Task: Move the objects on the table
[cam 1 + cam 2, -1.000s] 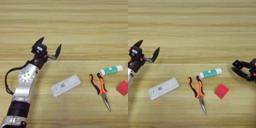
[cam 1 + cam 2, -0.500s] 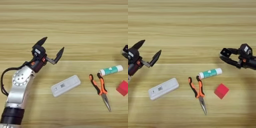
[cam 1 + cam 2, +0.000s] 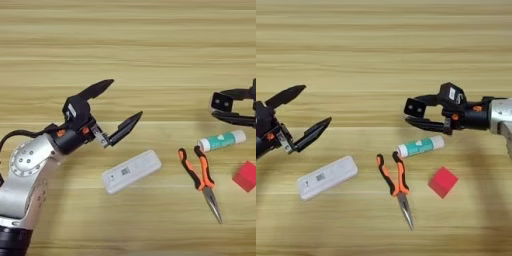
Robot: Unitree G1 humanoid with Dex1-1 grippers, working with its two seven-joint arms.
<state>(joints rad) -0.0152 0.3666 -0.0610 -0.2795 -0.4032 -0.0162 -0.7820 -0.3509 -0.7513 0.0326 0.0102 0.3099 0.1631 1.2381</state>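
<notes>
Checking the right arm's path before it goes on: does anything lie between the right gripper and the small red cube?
Yes. The white and green tube lies on the wooden table just below the shut right gripper, roughly between it and the small red cube. The orange-handled pliers lie left of the cube, off that line.

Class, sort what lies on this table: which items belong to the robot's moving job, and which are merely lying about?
In the job: white remote-like device; white-and-green tube; left gripper, open; right gripper, shut; wooden table.

Lying about: red cube; orange-handled pliers.
</notes>
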